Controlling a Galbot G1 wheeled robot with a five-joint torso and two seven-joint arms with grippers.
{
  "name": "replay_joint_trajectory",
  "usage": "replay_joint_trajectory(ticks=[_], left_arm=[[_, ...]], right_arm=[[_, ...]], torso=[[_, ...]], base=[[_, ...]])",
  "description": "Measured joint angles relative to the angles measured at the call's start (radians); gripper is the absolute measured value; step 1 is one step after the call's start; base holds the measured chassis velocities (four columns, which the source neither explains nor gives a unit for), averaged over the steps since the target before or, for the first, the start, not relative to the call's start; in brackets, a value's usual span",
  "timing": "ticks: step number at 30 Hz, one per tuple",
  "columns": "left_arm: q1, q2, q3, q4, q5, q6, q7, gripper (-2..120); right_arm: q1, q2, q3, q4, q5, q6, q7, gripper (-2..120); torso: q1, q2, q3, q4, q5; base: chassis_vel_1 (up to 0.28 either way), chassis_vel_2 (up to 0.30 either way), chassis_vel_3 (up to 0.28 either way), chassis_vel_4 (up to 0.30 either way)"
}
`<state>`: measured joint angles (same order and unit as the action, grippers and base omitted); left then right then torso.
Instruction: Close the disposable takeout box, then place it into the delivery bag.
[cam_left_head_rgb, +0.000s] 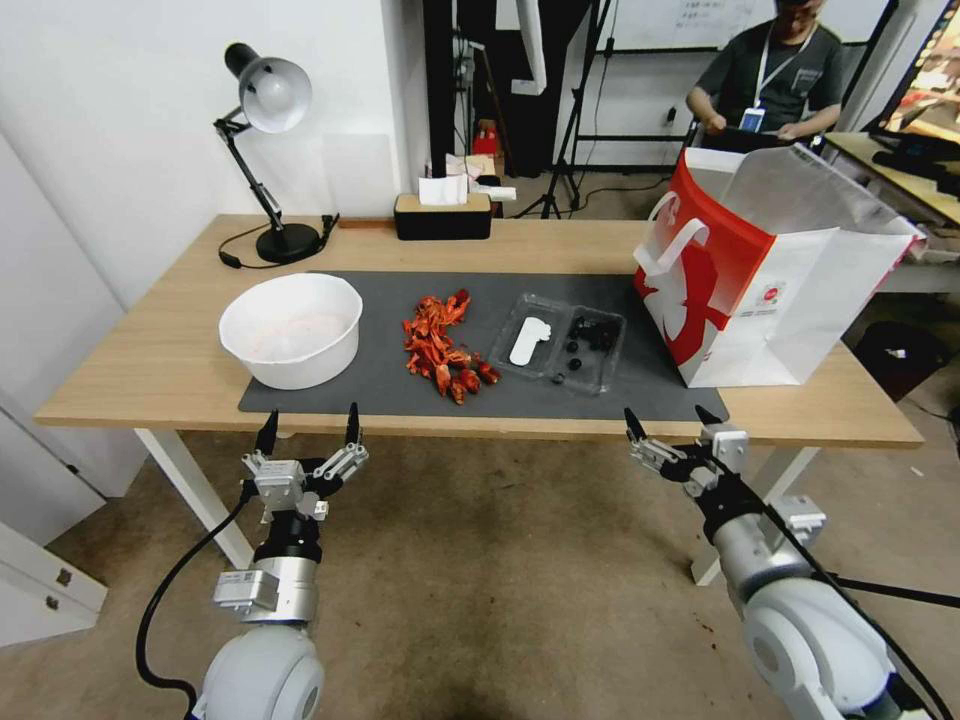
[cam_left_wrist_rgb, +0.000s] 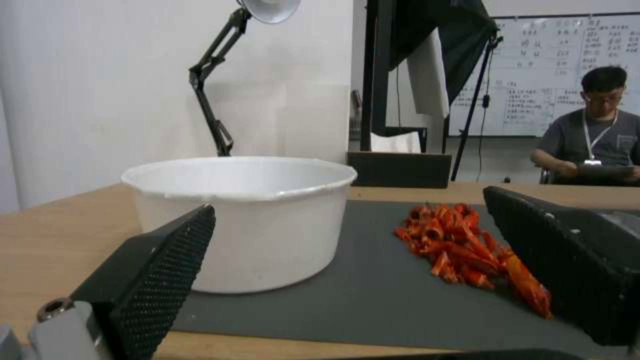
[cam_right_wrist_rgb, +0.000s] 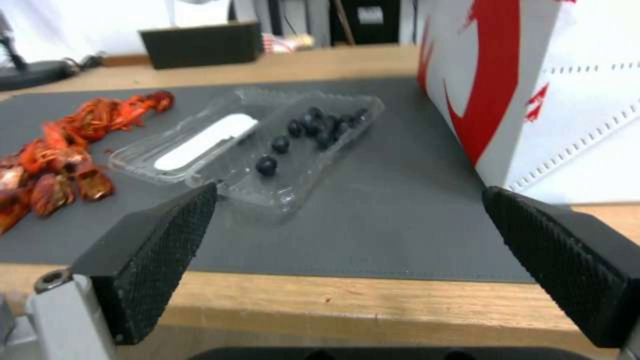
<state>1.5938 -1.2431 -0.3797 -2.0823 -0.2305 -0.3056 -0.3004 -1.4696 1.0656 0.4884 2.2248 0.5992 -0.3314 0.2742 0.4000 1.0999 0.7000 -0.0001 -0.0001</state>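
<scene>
Just short of the table's near edge, your right gripper (cam_left_head_rgb: 668, 421) hung with jaws spread wide, holding nothing; your left gripper (cam_left_head_rgb: 309, 424) waited likewise, wide and empty. Ahead of the right gripper and slightly to its left, the disposable takeout box (cam_left_head_rgb: 559, 343) lay open on the grey mat (cam_left_head_rgb: 390, 385), its two halves side by side, blueberries (cam_right_wrist_rgb: 313, 131) inside. Your right arm was nearer. Beside it on the right stood the delivery bag (cam_left_head_rgb: 770, 270).

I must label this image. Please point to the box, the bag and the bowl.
box (cam_left_head_rgb: 560, 343): head view, on the hinge between its open halves.
bag (cam_left_head_rgb: 715, 250): head view, on its red face.
bowl (cam_left_head_rgb: 300, 365): head view, on its outer wall.
</scene>
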Motion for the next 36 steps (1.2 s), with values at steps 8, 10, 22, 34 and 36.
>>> replay_joint_trajectory(ticks=[8,10,22,34,36], left_arm=[[0.017,-0.001,-0.011,-0.009,0.002,0.000,0.003,100],[0.018,-0.002,-0.013,-0.009,0.002,0.000,0.004,100],[0.018,-0.004,-0.016,0.008,0.003,-0.001,0.005,100],[0.020,-0.006,-0.021,0.012,0.004,-0.010,0.004,100],[0.019,-0.006,-0.021,0.012,0.004,-0.013,0.004,100]], right_arm=[[0.276,-0.186,-0.096,0.014,0.472,-0.265,0.366,100],[0.340,-0.206,-0.124,-0.003,0.560,-0.291,0.429,100],[0.717,-0.188,-0.413,-0.220,0.859,-0.360,0.738,100],[0.889,-0.178,-0.572,-0.312,0.923,-0.399,0.867,100],[0.906,-0.180,-0.586,-0.320,0.934,-0.399,0.879,100]], torso=[[0.000,0.000,0.000,0.0000,0.0000],[0.000,0.000,0.000,0.0000,0.0000],[0.000,0.000,0.000,0.0002,0.0002],[0.000,0.000,0.000,0.0000,0.0000],[0.000,0.000,0.000,0.0001,0.0001]], base=[[0.000,0.000,0.000,0.000],[0.000,0.000,0.000,0.000],[0.000,0.000,0.000,0.000],[0.000,0.000,0.000,0.000],[0.000,0.000,0.000,0.000]])
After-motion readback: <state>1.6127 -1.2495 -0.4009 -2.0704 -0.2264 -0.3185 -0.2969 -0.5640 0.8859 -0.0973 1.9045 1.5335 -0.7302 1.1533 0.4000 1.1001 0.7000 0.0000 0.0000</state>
